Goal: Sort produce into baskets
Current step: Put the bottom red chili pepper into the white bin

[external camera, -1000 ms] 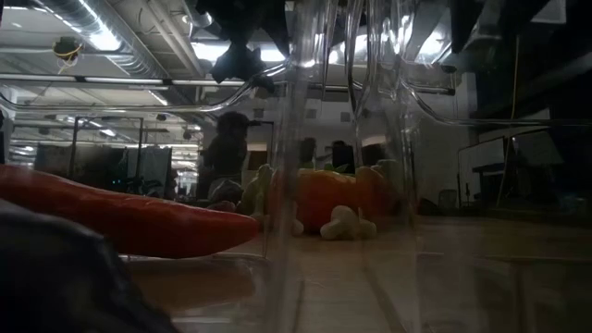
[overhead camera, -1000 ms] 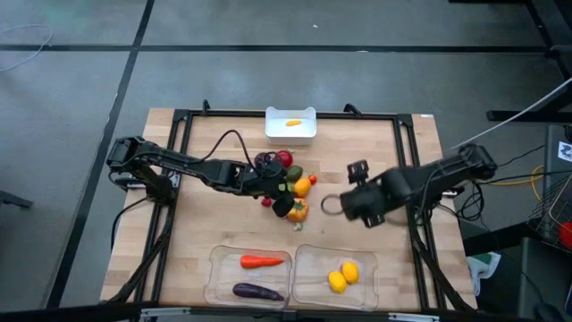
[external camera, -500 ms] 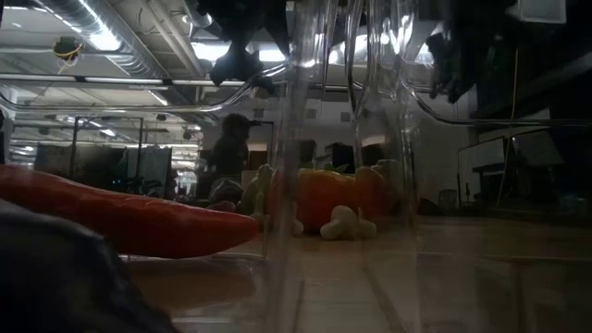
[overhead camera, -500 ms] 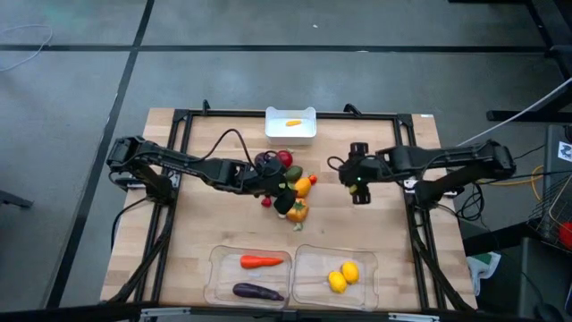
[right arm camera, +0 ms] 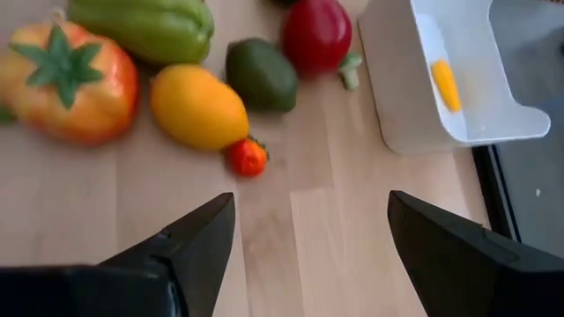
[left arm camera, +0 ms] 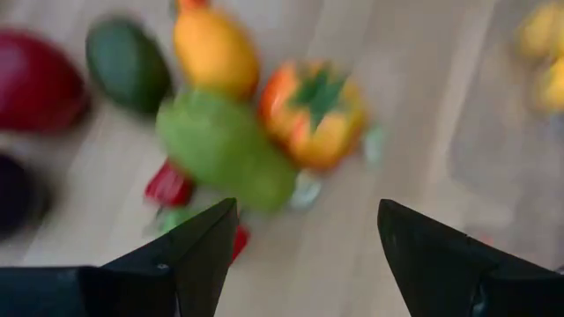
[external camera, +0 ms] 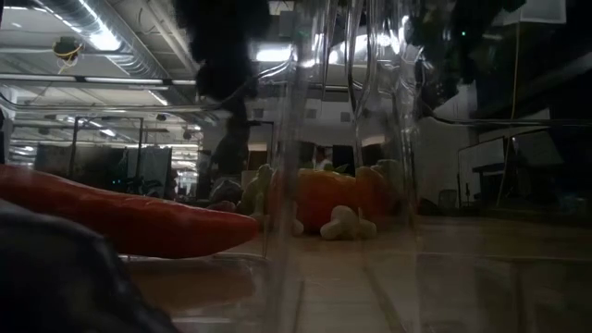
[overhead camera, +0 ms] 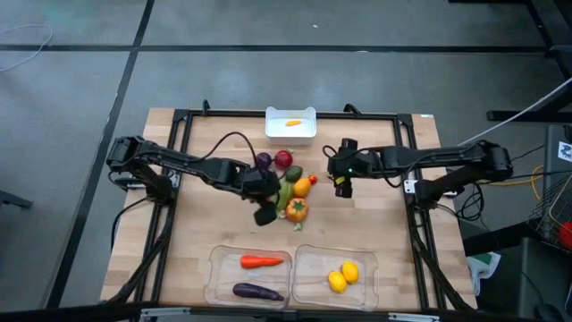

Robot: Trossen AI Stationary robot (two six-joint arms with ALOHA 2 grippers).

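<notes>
Beside the produce pile, the left gripper hovers with fingers spread, empty. Opposite the pile, the right gripper likewise hangs released over the counter.

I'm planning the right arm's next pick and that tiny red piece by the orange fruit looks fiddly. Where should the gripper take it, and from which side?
Grip the tiny red piece across its round middle, coming straight down. It touches the orange fruit on one side, so set the fingers along the free sides, over bare table. The right gripper is open nearby and probably suits the pick.
</notes>
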